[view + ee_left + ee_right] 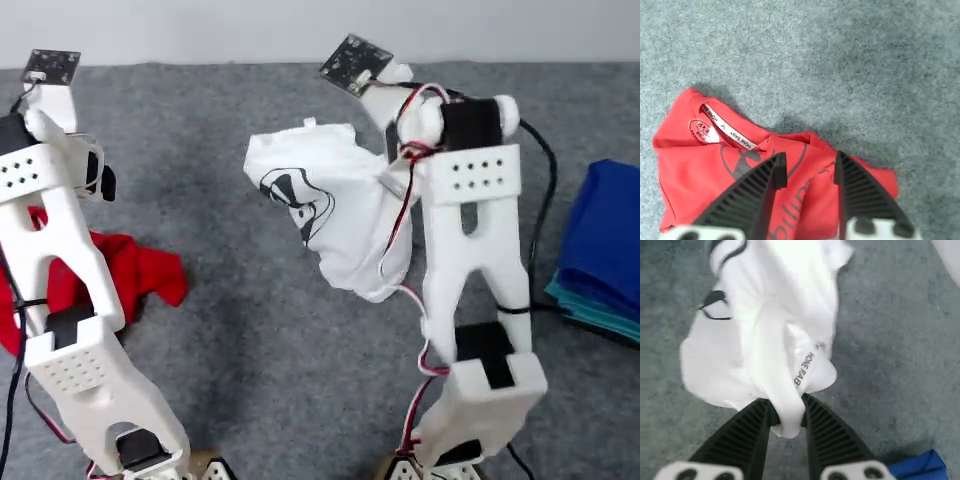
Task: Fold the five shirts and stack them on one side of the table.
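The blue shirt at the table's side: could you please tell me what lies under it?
A folded teal shirt shows its edge beneath the blue shirt. The rest of it, and anything lower, is covered.

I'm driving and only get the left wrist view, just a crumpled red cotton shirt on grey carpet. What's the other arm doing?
Observer: The right gripper is shut on a bunched fold of a white cotton shirt with a black print.
Operator: Are any shirts finished?
Observer: A stack of folded blue and teal shirts lies at the table edge on the right arm's side.
Operator: Is my red one near the white one?
Observer: No, the crumpled red cotton shirt lies apart from it, on the left arm's side.
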